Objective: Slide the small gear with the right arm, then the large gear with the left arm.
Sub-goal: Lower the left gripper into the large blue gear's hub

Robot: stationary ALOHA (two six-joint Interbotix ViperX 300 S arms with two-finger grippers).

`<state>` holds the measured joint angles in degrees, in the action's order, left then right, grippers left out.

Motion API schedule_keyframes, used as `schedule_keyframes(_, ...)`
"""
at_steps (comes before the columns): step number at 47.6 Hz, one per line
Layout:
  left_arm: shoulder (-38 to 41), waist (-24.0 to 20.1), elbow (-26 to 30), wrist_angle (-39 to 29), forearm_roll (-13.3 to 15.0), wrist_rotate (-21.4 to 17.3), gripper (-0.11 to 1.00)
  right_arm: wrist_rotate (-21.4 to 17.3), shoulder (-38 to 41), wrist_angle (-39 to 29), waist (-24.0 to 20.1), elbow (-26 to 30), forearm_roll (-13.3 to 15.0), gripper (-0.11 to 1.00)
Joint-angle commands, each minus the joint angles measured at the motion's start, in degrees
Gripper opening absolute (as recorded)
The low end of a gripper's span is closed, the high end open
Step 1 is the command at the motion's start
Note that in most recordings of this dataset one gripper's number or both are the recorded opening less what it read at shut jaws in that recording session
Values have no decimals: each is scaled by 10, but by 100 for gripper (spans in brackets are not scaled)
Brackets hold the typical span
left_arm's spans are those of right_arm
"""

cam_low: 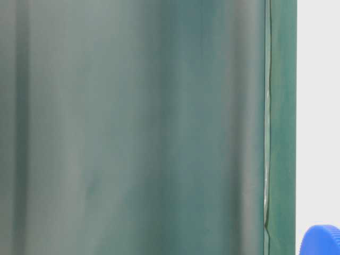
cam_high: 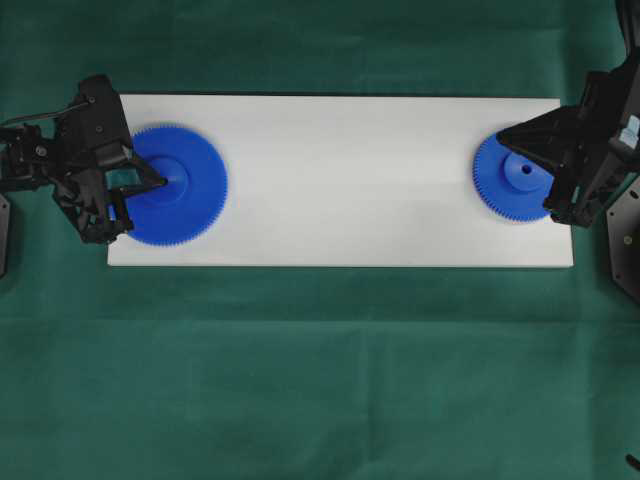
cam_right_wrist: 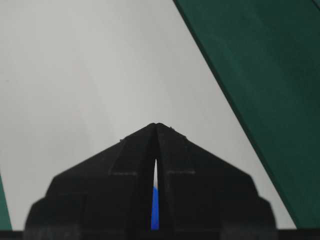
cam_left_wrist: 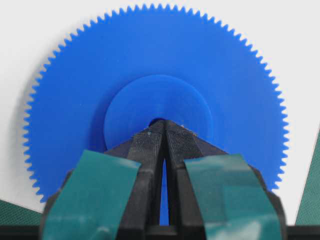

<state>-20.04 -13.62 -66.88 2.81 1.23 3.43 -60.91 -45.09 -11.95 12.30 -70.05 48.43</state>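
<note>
both gears sat at opposite board ends, neither slid yet; the right gripper [cam_high: 503, 135] and left gripper [cam_high: 163, 184] were pinched closed, empty, over the small gear [cam_high: 508, 180] and large gear [cam_high: 185, 185].

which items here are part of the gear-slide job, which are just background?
Job:
- small gear, right end of board
- large gear, left end
- right gripper, shut, over the small gear
- left gripper, shut, tip at the large gear's hub hole

Background:
- white board
- green cloth
</note>
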Motion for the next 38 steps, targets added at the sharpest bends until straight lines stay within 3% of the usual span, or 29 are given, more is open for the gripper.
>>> schedule_keyframes(1,1,-5,6,4,1,0,-1,-1,1,4,-1,4,0,50)
schedule_keyframes(38,38,-9,-4,47,0,-1,-1,-2,0,17,-1,-4,-1,50)
